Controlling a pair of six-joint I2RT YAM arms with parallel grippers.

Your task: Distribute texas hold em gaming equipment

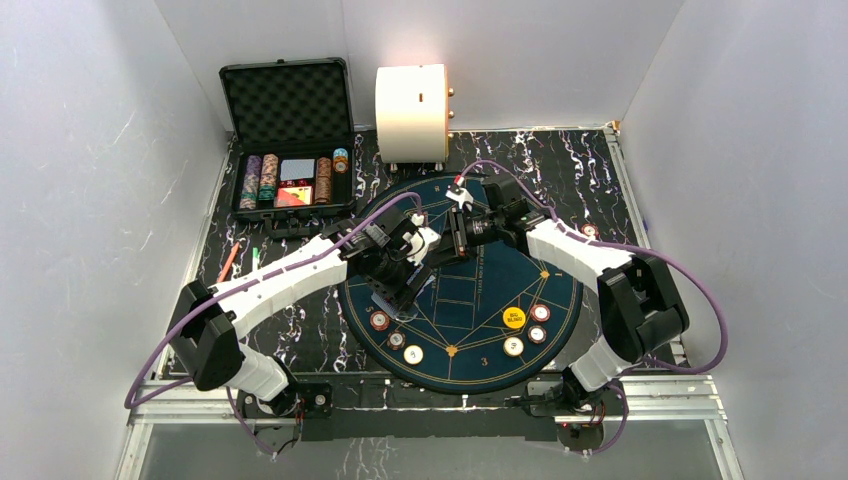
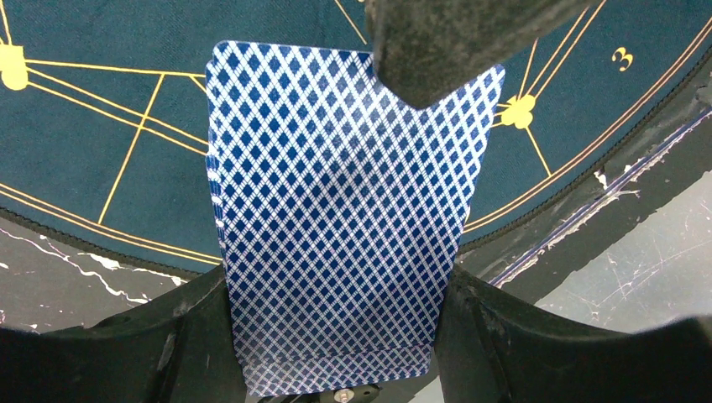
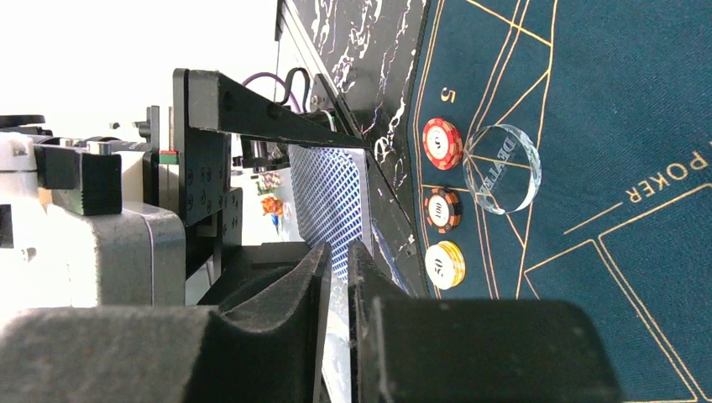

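Note:
My left gripper [image 2: 336, 344] is shut on a deck of blue-backed playing cards [image 2: 336, 210] and holds it above the round teal poker mat [image 1: 470, 300]. In the top view my left gripper [image 1: 395, 280] and my right gripper [image 1: 440, 245] meet over the mat's left half. My right gripper [image 3: 338, 252] is nearly shut at the face of that deck, with nothing in it; one of its fingers [image 2: 437, 42] shows over the deck's far end. Three chips [image 3: 442, 143] and a clear dealer button [image 3: 502, 168] lie on the mat. A yellow button [image 1: 513, 318] lies near more chips [image 1: 540, 313].
The open black case [image 1: 290, 140] with chip stacks stands at the back left. The big cream cylinder [image 1: 412, 112] stands behind the mat. Three chips [image 1: 396, 339] lie at the mat's front left. Pens [image 1: 230, 260] lie on the marbled table at left.

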